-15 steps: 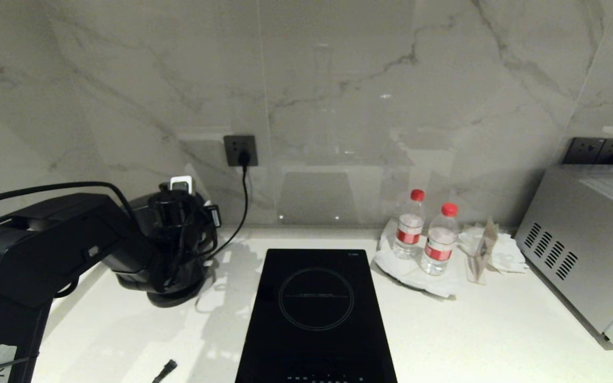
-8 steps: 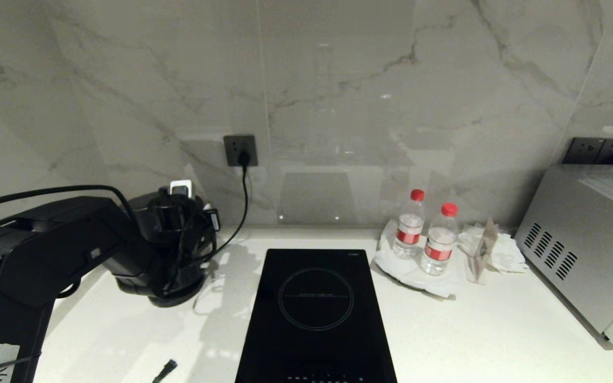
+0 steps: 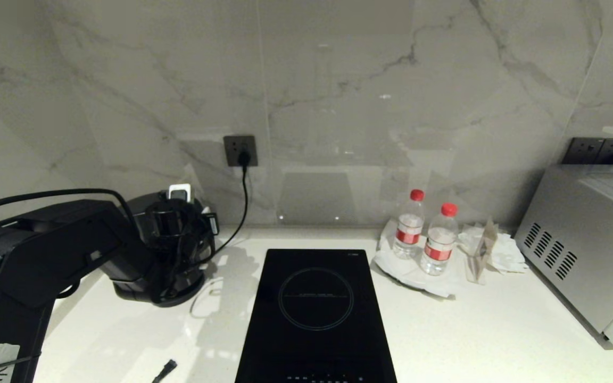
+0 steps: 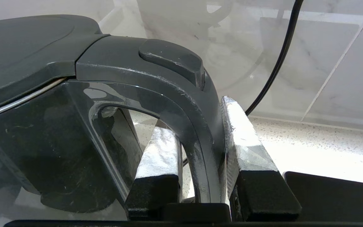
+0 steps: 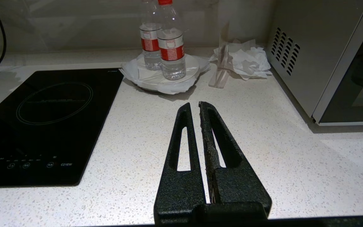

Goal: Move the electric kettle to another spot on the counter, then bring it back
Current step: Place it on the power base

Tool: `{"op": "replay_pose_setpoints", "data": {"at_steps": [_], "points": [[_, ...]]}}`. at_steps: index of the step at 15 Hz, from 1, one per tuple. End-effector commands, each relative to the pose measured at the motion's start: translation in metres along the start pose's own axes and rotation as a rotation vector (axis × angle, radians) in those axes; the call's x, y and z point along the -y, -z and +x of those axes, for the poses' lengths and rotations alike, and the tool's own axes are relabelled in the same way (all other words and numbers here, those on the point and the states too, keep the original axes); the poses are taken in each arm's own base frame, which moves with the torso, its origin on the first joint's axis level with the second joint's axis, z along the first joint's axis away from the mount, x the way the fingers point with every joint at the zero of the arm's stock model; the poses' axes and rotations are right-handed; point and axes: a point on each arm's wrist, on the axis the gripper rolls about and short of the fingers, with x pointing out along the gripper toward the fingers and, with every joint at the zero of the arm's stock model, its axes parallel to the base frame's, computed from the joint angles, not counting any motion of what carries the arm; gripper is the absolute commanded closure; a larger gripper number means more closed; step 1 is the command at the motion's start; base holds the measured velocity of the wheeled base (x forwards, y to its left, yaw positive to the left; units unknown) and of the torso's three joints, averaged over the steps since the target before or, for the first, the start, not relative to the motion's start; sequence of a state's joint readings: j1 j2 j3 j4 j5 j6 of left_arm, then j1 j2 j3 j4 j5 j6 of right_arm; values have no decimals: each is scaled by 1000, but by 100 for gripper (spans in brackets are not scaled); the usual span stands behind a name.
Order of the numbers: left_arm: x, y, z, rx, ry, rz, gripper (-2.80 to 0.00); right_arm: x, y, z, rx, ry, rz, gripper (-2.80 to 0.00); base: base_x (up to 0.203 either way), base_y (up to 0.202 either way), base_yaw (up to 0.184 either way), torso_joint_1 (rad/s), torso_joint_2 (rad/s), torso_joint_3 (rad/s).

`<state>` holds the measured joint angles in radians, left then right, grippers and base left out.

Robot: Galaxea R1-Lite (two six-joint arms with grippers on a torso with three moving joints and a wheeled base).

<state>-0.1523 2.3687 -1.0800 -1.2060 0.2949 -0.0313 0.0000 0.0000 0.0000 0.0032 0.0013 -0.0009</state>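
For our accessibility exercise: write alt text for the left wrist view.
Two foil-wrapped fingers of the left gripper clamp the large loop handle of the glossy black electric kettle, above a white speckled stone counter.

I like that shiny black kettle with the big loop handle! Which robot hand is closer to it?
The left. The left gripper is shut on the glossy black kettle by its loop handle. The right gripper hangs shut over the white speckled counter, away from the kettle.

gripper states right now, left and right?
Left gripper: jaws shut on the electric kettle, clamping its loop handle.
Right gripper: jaws shut, holding nothing, above the counter.
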Motion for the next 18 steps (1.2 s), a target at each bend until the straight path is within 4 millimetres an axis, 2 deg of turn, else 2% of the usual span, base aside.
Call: {"op": "replay_pose_setpoints", "data": {"at_steps": [1, 6, 18], "points": [[0, 1, 2, 3, -3, -1, 0, 0, 0, 0, 0, 0, -1, 0, 0, 0, 0, 0, 0, 0], [0, 4, 7, 6, -3, 17, 0, 0, 0, 0, 0, 0, -1, 0, 0, 0, 0, 0, 0, 0], [-1, 14, -15, -19, 9, 24, 0, 0, 0, 0, 0, 0, -1, 0, 0, 0, 0, 0, 0, 0]]}}
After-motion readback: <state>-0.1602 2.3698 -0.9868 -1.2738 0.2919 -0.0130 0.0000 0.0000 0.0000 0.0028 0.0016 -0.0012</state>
